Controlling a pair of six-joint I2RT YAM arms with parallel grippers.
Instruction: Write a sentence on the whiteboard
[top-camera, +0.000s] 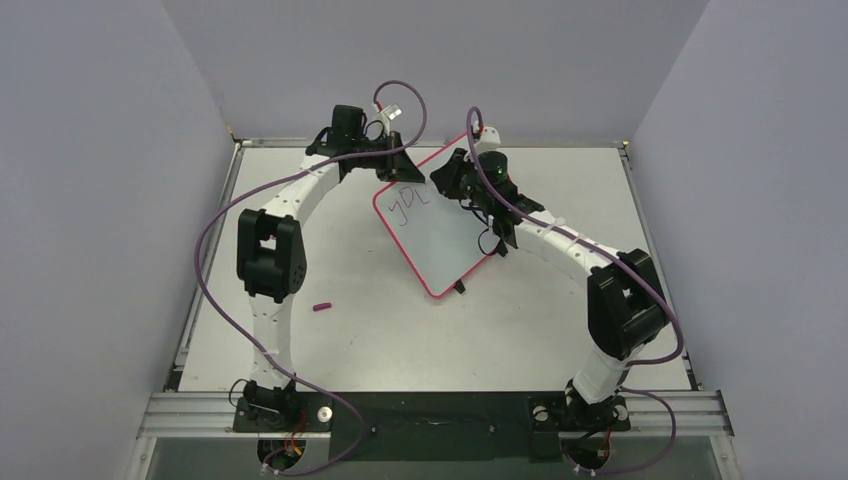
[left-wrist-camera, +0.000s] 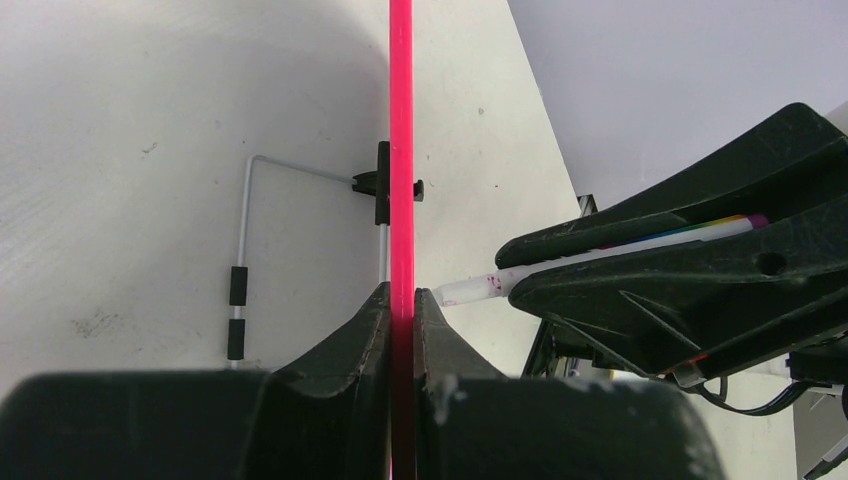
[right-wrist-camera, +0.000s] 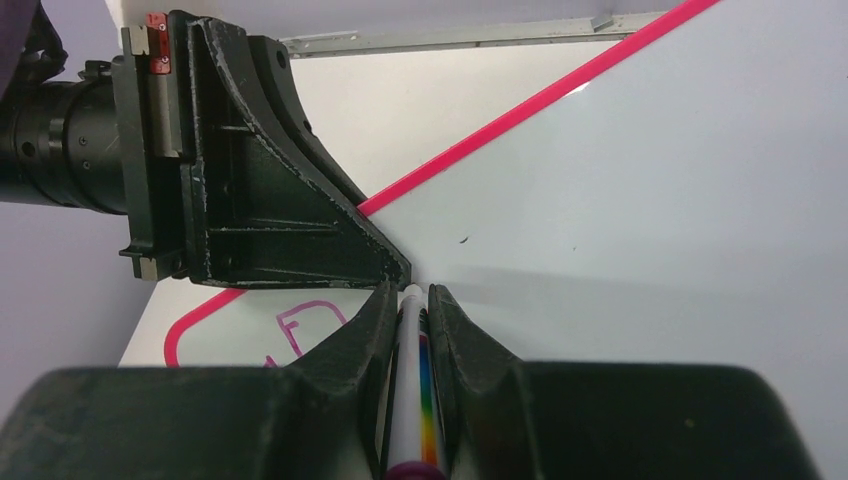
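The red-pink-rimmed flat white whiteboard (top-camera: 440, 245), tilted on the pale surface (top-camera: 330, 340) with its rim pinched in the left gripper (left-wrist-camera: 402, 300), could skid and smear its reddish-purple letters (top-camera: 408, 205) if the right gripper (right-wrist-camera: 411, 295), clenched on the white rainbow-striped marker (right-wrist-camera: 406, 385), presses hard.

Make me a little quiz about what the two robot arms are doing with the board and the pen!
1. True or false: the left tool is shut on the edge of the whiteboard.
2. What does the right tool hold? A) a sponge B) a marker pen C) nothing
3. Fill the gap: the small reddish cap lies on the ____, apart from the board.

Key: 1 true; 2 B; 3 table.
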